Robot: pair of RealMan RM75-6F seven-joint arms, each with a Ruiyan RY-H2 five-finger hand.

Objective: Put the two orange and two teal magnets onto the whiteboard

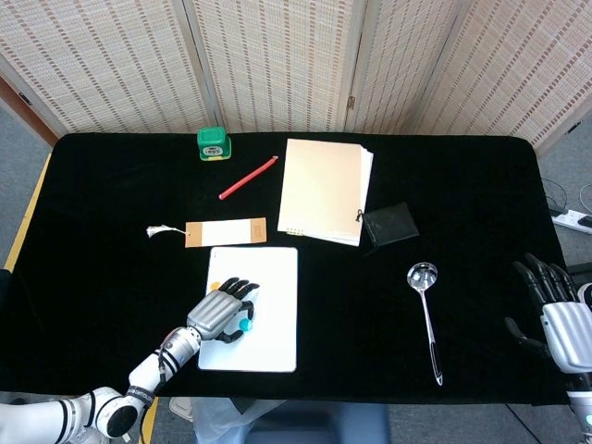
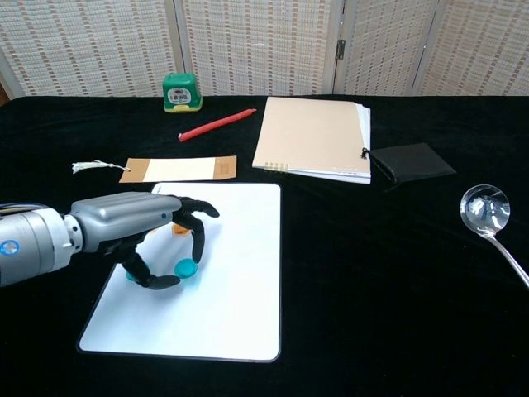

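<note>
The left hand (image 2: 136,227) is seen reaching over the left part of the whiteboard (image 2: 235,273), which lies flat on the black counter (image 2: 372,273), and a teal magnet (image 2: 185,268) is pinched between its dark fingers (image 2: 197,236) just above or on the board; whether it touches the surface cannot be told. A second teal magnet (image 2: 131,275) is seen on the board's left side, mostly hidden beneath the hand. One orange magnet (image 2: 178,227) is glimpsed on the board under the fingers, and another orange magnet (image 1: 215,285) is seen near the board's far left corner in the head view. The right hand (image 1: 560,314) is held at the right edge of the counter, its fingers spread and nothing in them. A tagged bookmark (image 2: 178,169) lies just beyond the far edge of the whiteboard. Farther back, a red pencil (image 2: 217,125) is laid at a slant and a small green box (image 2: 181,92) stands near the far edge; what it contains cannot be seen. A cream notebook (image 2: 312,137) lies right of the pencil, with a black pouch (image 2: 411,162) closed beside it. A metal ladle (image 2: 489,217) is laid on the right, its bowl empty
</note>
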